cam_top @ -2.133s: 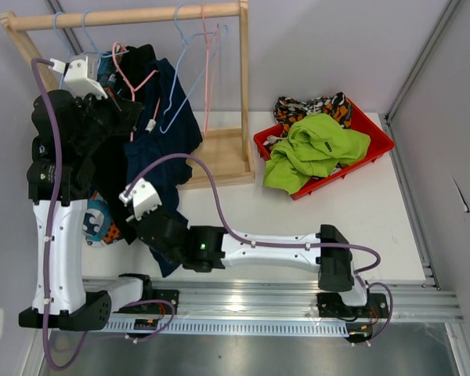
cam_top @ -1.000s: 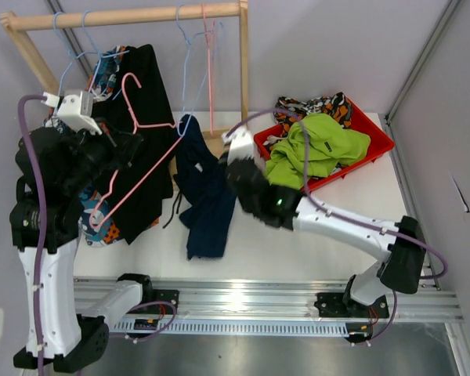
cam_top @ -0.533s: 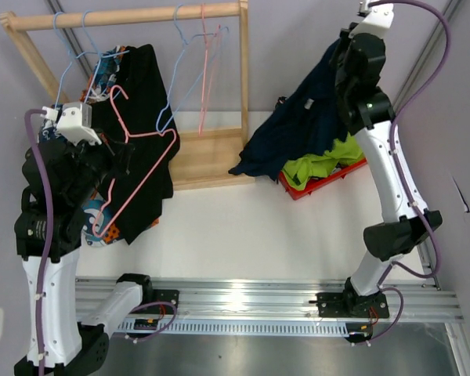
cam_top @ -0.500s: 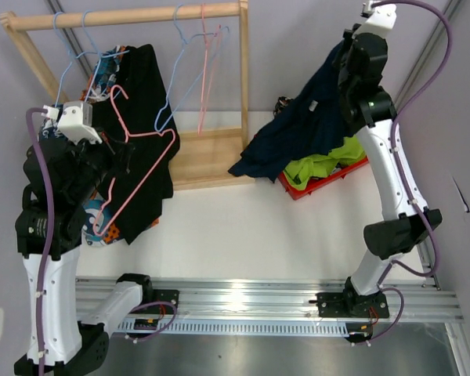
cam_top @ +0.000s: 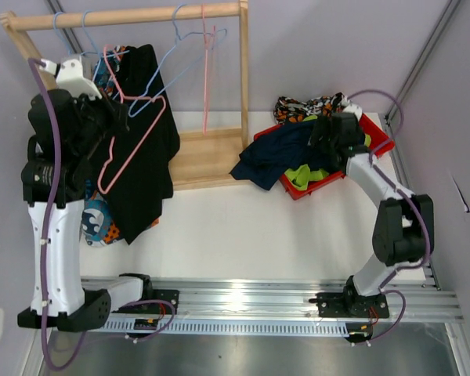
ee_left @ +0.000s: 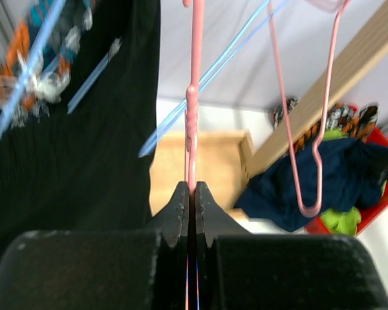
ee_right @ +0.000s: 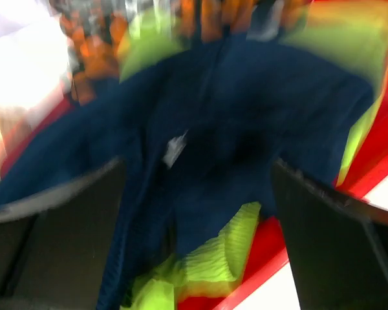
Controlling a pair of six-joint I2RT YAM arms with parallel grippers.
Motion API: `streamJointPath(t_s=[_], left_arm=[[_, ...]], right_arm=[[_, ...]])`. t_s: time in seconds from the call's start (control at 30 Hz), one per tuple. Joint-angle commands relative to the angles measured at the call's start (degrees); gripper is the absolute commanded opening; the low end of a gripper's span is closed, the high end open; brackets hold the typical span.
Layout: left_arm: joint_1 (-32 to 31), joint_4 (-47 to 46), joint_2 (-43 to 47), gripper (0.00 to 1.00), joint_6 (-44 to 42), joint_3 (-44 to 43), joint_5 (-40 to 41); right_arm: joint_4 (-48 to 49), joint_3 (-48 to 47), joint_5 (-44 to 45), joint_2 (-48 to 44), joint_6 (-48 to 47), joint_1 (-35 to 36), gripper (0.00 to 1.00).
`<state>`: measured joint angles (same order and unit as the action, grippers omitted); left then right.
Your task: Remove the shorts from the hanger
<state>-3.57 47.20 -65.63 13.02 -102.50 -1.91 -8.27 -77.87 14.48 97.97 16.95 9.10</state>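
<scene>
Left tool [ee_left: 189, 188] pinches the pink hanger [ee_left: 193, 103]; right tool [ee_right: 197, 194], blurred, seems spread wide over navy shorts [ee_right: 246, 110].

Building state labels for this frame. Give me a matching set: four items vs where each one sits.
Items:
1. pink hanger
2. navy shorts
3. black shorts
4. lime green shorts

Places:
A. in the red bin, under the navy pair
B. hanging at the left end of the wooden rack
C. pinched in the shut left gripper
D. draped over the red bin's left rim

Pairs: 1-C, 2-D, 3-B, 4-A.
</scene>
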Motion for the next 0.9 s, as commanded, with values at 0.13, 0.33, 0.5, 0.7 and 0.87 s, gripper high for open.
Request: streamJointPath(t_s=[0.13,0.33,0.5,0.7,0.87], left_arm=[[0.2,-4.8,-7.5,0.00,-1.0,-15.9,-2.3],[0.1,-5.8,-14.1,0.00,0.9,-23.7,-5.3],[-2.7,-8.3,-19.1,0.00,1.8,-26.7,-7.3],[-6.3,-10.0,-28.3,0.00,2.6,-33.2,-7.1],[-9.5,-12.0,-32.8,0.00,3.1,-36.2,-5.3]], right_arm=[[10.9,23.3,-0.2,-24.9,5.5,11.8,0.99],[10.5,37.3,1.2,-36.3,11.0,22.2,0.99],[8.5,40.1,5.0,-40.2,10.6,27.3,0.99],[5.6,41.6,6.9,-43.8,10.0,28.7,0.99],[3.9,43.1,8.0,-46.0,9.7,28.8,0.99]])
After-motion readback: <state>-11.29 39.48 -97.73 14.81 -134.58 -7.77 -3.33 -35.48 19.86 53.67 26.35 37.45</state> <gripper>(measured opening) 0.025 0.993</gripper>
